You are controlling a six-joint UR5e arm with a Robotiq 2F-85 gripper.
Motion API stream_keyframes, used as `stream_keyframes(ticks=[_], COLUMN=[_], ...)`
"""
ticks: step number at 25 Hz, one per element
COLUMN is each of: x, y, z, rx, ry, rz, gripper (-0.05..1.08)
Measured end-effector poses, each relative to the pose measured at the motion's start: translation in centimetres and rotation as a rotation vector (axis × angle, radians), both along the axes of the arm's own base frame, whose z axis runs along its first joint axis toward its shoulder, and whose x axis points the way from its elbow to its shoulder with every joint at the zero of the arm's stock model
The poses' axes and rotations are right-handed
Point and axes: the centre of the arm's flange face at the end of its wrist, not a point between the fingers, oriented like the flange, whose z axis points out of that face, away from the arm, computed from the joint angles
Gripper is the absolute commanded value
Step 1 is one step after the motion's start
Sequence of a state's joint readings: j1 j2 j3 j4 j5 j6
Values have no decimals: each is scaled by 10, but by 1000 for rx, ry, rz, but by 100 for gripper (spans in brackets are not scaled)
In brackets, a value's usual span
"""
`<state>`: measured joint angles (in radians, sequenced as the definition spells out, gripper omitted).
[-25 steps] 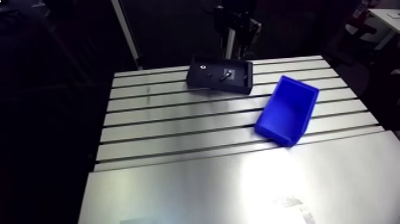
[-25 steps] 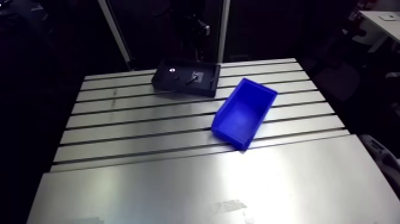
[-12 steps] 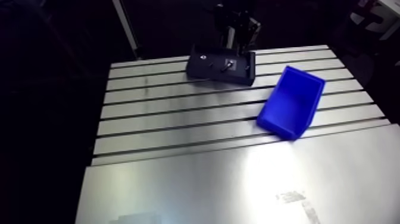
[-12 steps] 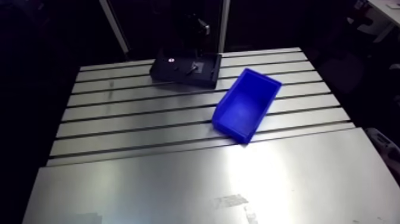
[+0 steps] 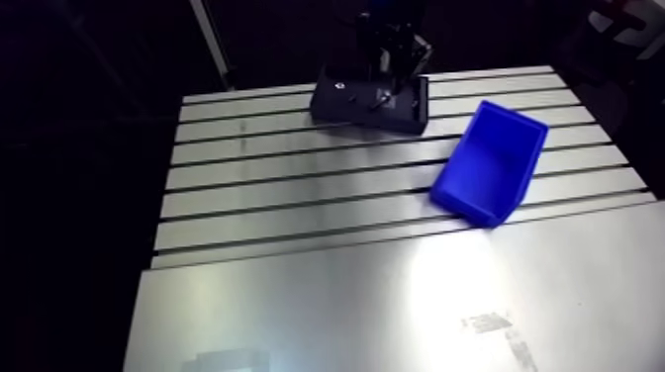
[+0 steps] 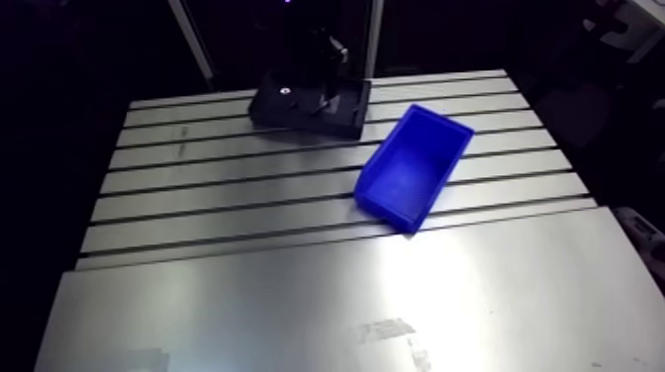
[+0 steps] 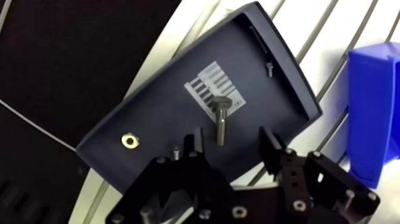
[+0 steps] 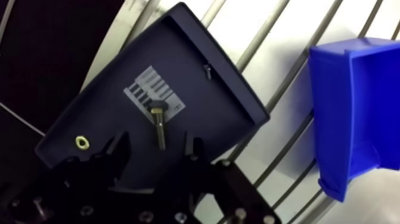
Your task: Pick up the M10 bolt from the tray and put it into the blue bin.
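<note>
The claw (image 7: pixel 232 142) hangs wide open over the tray (image 7: pixel 149 113). The bolt (image 7: pixel 219 122) lies at its twelve o'clock, shank seemingly reaching between the fingers (image 7: pixel 196 140).

The gripper (image 7: pixel 231 138) hangs pointing down (dark in the arm view), fingers spread apart

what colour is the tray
Dark blue-grey tray, with a pale striped label; clearest in the wrist view.

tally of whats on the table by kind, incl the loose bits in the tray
tray: 1
blue bin: 1
large bolt: 1
small screws: 2
brass ring: 1
total: 6
</note>
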<state>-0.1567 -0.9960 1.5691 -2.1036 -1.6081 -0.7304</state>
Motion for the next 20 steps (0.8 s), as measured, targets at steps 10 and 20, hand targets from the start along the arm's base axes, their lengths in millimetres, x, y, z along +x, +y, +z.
stream_keyframes(ticks=[10, 20], x=[-3, -5], y=[2, 2], z=[-13, -20], rx=[-5, -7], ry=[-14, -23], rz=[-3, -2], gripper=[52, 57])
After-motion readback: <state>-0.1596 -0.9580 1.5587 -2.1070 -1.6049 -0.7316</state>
